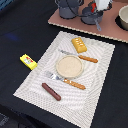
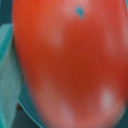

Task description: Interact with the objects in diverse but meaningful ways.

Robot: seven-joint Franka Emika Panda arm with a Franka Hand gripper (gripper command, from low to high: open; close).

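A red tomato (image 2: 70, 60) fills almost the whole wrist view, with a finger showing at the left edge. In the exterior view my gripper (image 1: 95, 8) hangs at the back, with a patch of red, the tomato (image 1: 91, 6), in its grasp just above a dark grey two-handled pot (image 1: 93, 18). On the striped placemat (image 1: 35, 80) lie an orange ridged block (image 1: 78, 45) and a brown sausage (image 1: 51, 91). A yellow box with a red label (image 1: 28, 61) sits on the dark cloth off the mat's edge, on the exterior view's left.
A round tan plate (image 1: 69, 66) sits mid-mat between a wooden-handled knife (image 1: 80, 56) and fork (image 1: 66, 80). A pink board (image 1: 107, 30) at the back carries the pot, another dark vessel (image 1: 67, 8) and a pale bowl (image 1: 123, 18).
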